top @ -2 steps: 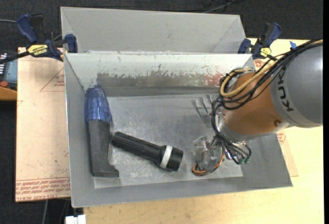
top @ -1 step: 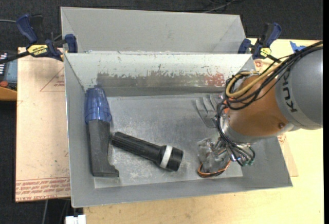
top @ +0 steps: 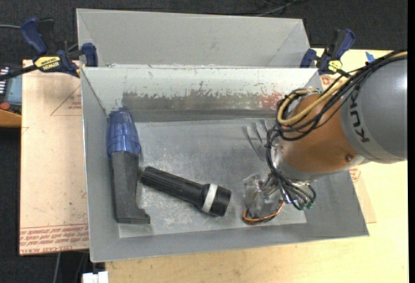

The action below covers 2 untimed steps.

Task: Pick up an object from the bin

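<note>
My pincer sits low at the bin's front right, can't tell if it's open or closed. Just left lies the black cylinder, long axis slanting toward me, white-banded end nearest.

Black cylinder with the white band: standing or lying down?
Lying down. The black cylinder rests lengthwise on the bin floor, its whole side visible, white-banded end toward the near right.
</note>
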Each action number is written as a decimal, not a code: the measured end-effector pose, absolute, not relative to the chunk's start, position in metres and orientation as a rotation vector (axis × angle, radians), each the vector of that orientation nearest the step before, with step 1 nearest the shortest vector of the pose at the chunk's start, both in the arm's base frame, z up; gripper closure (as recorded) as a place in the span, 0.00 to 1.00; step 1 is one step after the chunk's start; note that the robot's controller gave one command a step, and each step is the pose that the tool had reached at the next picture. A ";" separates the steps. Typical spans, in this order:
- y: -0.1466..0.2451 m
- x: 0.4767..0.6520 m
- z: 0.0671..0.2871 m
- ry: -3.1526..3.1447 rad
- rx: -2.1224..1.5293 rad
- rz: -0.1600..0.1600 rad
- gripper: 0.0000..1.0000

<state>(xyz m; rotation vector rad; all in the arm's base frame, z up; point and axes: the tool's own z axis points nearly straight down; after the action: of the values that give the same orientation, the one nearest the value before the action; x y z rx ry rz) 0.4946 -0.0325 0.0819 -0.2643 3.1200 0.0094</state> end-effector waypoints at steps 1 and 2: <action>-0.044 0.497 0.099 3.123 -0.228 0.007 1.00; -0.020 0.495 0.072 3.119 -0.247 0.010 1.00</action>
<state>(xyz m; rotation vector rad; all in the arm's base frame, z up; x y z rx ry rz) 0.4947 -0.0200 0.0723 -0.2470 3.1186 0.0098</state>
